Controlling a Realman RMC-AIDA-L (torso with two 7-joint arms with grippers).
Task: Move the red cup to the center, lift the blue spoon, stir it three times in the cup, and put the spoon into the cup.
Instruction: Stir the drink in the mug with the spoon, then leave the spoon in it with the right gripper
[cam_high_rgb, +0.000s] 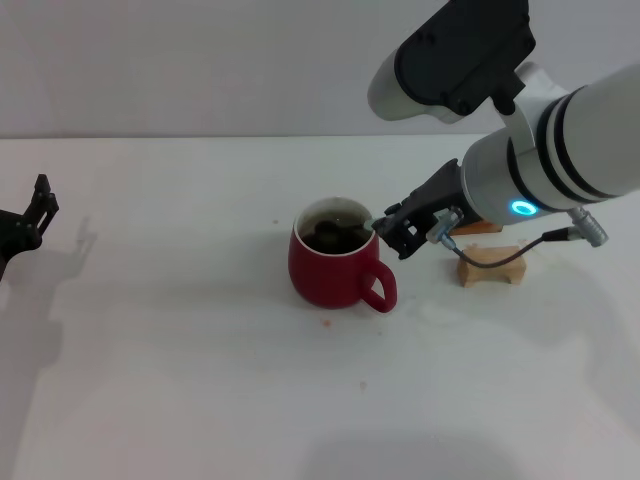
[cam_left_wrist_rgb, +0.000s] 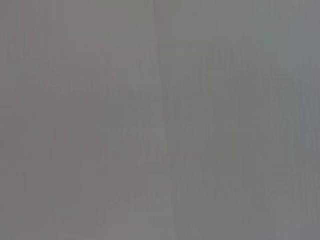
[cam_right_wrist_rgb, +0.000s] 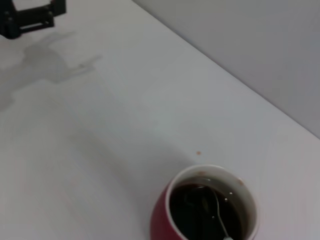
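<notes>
Two arms in the head view, but only one is busy: the right gripper (cam_high_rgb: 392, 232) sits just beside the rim of the red cup (cam_high_rgb: 332, 270), on the handle side, tilted down toward the mouth of the mug. Its black fingers look pinched nearly together with barely a gap, closed on the handle of the blue spoon (cam_right_wrist_rgb: 218, 215). The right wrist view looks straight into the cup and shows the spoon's thin grey neck and bowl dipped in the dark liquid, running off toward the camera. The cup stands upright near the middle of the white table (cam_high_rgb: 180, 380), loop handle pointing toward the robot's right and a bit back toward the robot. A tan wooden block (cam_high_rgb: 490, 265) with a notch underneath lies just past the gripper, partly under a black cable, well clear of the cup. The left gripper (cam_high_rgb: 28, 222) is parked at the far left edge of the table, touching nothing; its jaws are wide open. The left wrist view is plain grey
</notes>
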